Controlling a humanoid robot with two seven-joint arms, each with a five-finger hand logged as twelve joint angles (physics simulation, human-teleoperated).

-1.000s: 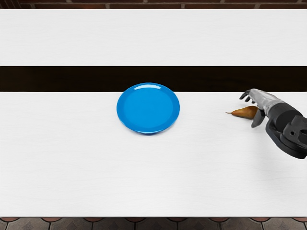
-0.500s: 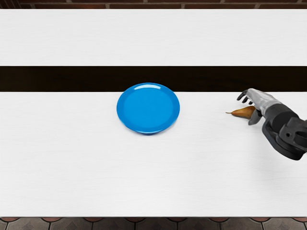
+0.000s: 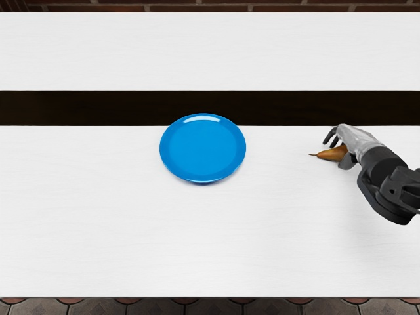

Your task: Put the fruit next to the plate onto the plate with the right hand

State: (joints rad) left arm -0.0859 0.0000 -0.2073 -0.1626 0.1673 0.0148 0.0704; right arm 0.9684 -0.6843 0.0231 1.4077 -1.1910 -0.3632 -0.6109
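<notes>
A brown pear [image 3: 329, 154] lies on the white table, well to the right of the blue plate [image 3: 203, 148], with its thin stem pointing left toward the plate. My right hand [image 3: 340, 148] comes in from the right edge and covers the pear's wide end. Its fingers [image 3: 330, 137] curl over the far side and the thumb is at the near side, but the hand is not yet shut on the pear. The pear still rests on the table. The plate holds nothing. The left arm does not show.
A dark gap [image 3: 210, 107] runs across the table behind the plate, with another white surface [image 3: 210, 52] beyond it. The table's front edge [image 3: 210, 296] is near the bottom, over a tiled floor.
The right hand has slid a little left and further over the pear, and its fingers have begun to curl but have not yet closed around the fruit. The pear and the plate have stayed put.
</notes>
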